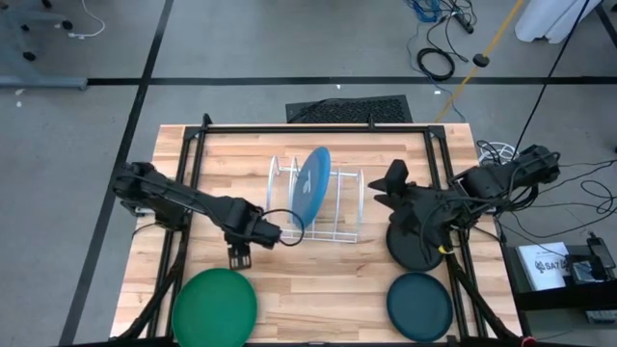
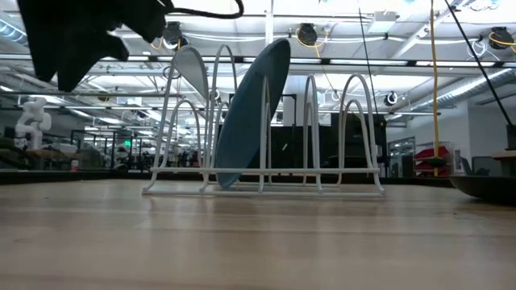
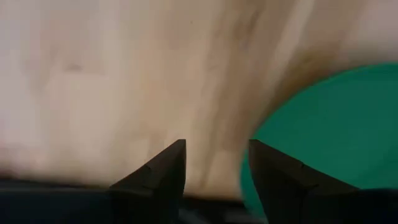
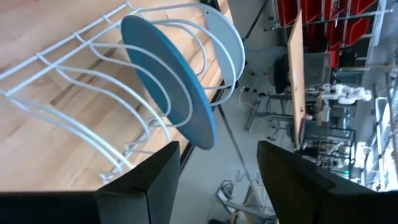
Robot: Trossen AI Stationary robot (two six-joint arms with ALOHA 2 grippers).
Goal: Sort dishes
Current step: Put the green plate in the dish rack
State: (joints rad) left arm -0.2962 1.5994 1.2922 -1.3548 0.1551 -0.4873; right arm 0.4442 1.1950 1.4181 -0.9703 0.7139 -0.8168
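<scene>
A blue plate point(image 1: 311, 183) stands on its edge in the white wire rack point(image 1: 339, 229), leaning on a hoop; it also shows in the low view point(image 2: 250, 113) and the right wrist view point(image 4: 168, 81). A green plate point(image 1: 214, 306) lies flat at the near left. A dark teal plate point(image 1: 419, 306) lies flat at the near right. A black plate point(image 1: 413, 246) lies flat on the right, partly under my right arm. My left gripper point(image 1: 239, 256) is open and empty above the table, just beyond the green plate's far edge point(image 3: 329, 137). My right gripper point(image 1: 386, 186) is open and empty beside the rack's right end.
The rack stands mid-table with several free slots to the blue plate's right. Black frame rails point(image 1: 193, 193) run along the table's left, far and right sides. Bare wood point(image 1: 323, 299) lies between the green and teal plates.
</scene>
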